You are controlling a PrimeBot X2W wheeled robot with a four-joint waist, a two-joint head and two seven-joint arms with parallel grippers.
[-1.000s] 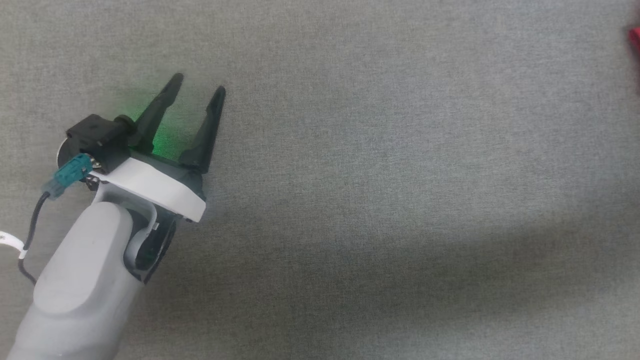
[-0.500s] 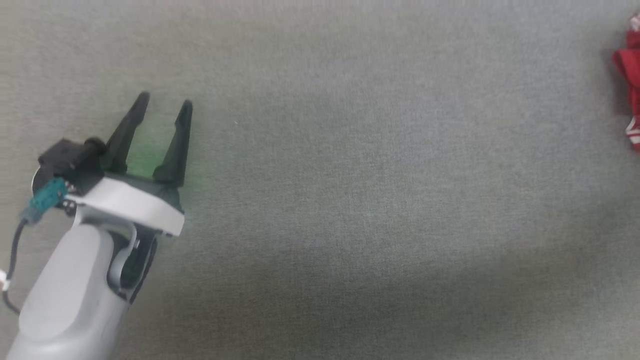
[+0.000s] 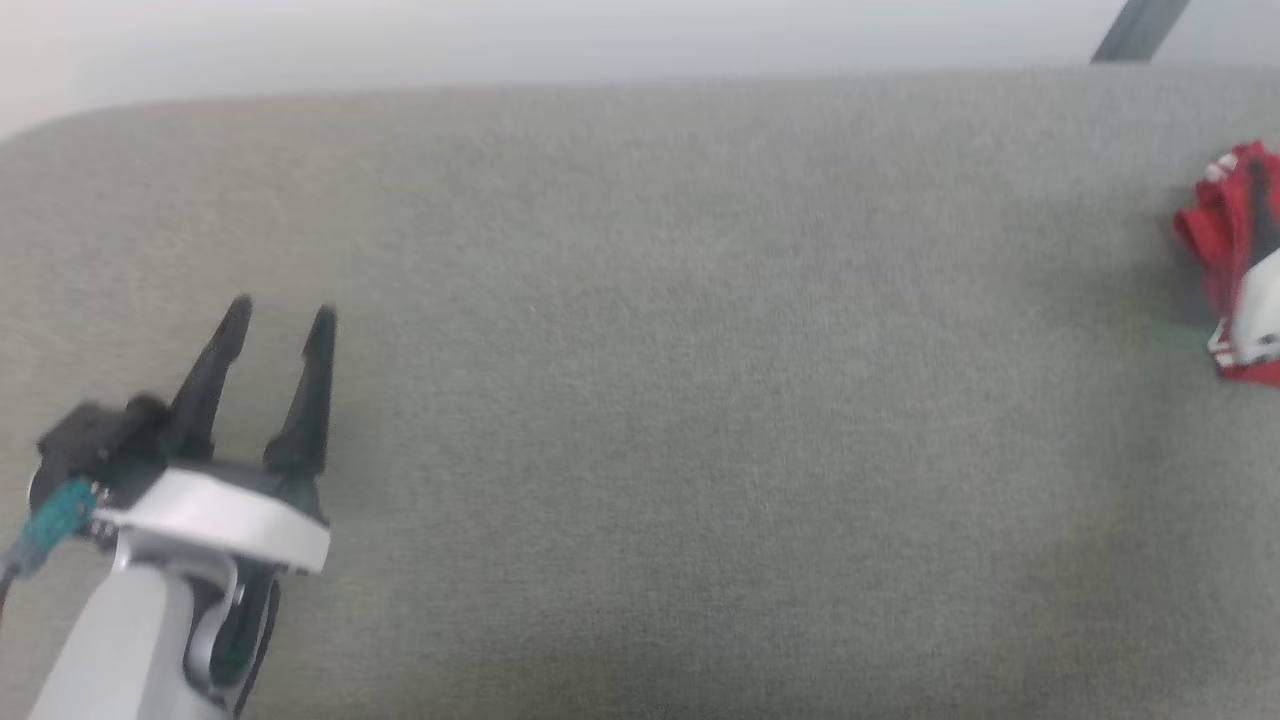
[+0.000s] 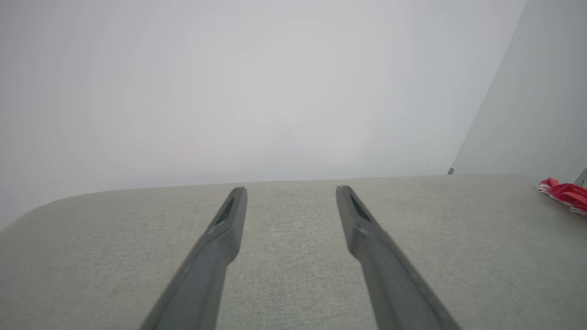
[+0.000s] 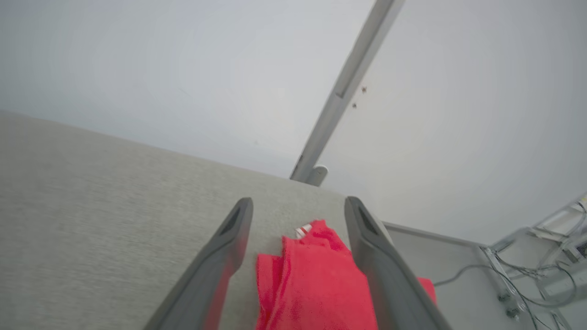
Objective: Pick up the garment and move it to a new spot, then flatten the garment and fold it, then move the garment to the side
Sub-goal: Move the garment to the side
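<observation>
The garment is a bunched red heap with striped trim at the table's far right edge; it also shows as a small heap in the left wrist view. In the right wrist view my right gripper stands open, its two fingers astride the red garment, which lies on the table without being pinched. My left gripper is far off at the table's left, open with nothing between its fingers.
The grey cloth-covered table stretches wide between the left gripper and the garment. Its far edge meets a pale wall, with a rounded corner at far left. A grey post rises behind the garment. Cables lie beyond the table's right edge.
The head camera has moved: the table's far edge, the wall and more of the garment have come into the picture. The left gripper stays open and empty.
</observation>
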